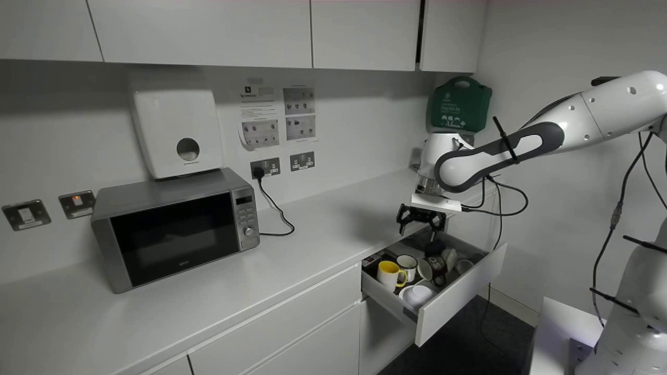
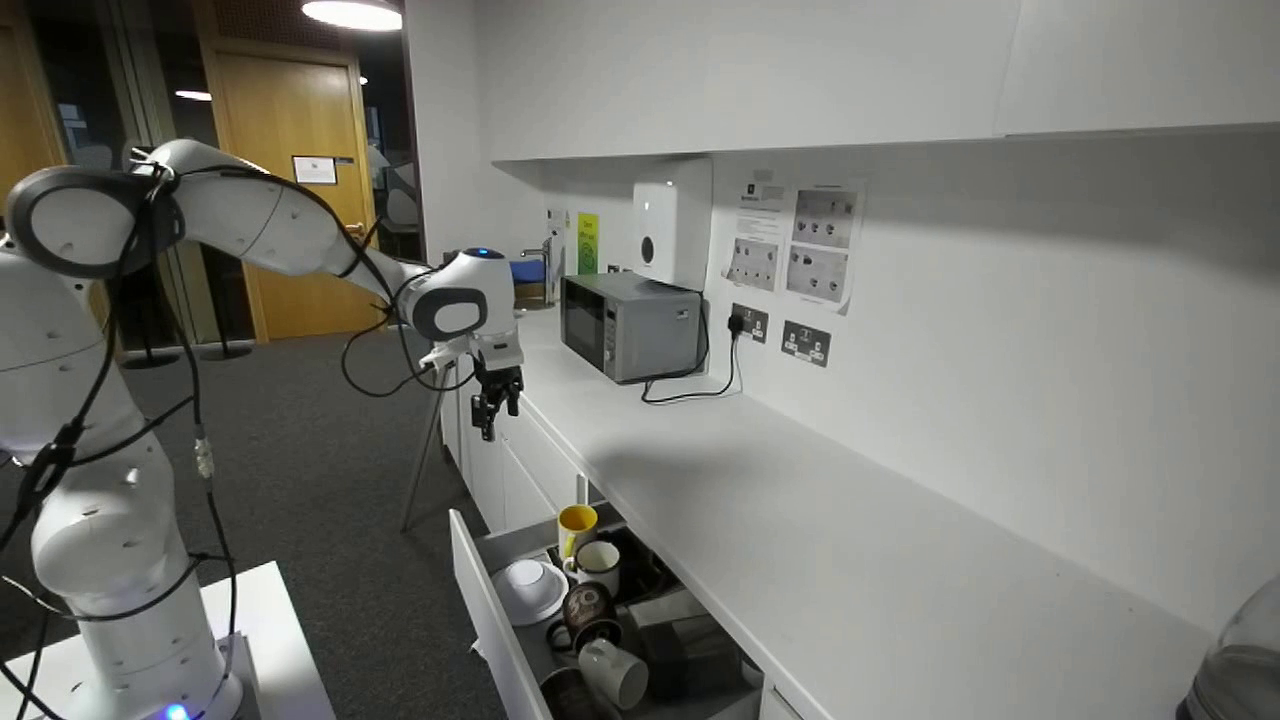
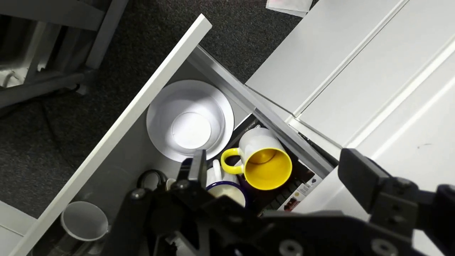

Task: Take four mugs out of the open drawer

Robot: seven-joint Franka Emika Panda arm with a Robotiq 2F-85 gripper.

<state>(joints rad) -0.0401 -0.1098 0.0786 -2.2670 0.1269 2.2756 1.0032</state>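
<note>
The drawer (image 1: 461,294) stands pulled out, with several mugs inside. A white mug with a yellow inside and handle (image 3: 261,140) lies near one side wall; beside it is a white mug with a dark blue rim (image 2: 598,562). Farther along are a dark brown mug (image 2: 590,610), a pale mug (image 2: 613,672) and a grey-looking cup (image 3: 84,220). My gripper (image 1: 418,229) hangs above the drawer, fingers spread wide with nothing between them. In the wrist view the gripper (image 3: 273,156) frames the yellow mug from above, apart from it, and partly hides the blue-rimmed mug.
An upturned white bowl on a plate (image 3: 192,128) shares the drawer, as do dark boxes (image 2: 690,640). The worktop (image 1: 312,234) runs alongside, bearing a microwave (image 1: 177,224). Wall cabinets (image 1: 208,31) overhang it. A green first aid kit (image 1: 459,104) is behind the arm.
</note>
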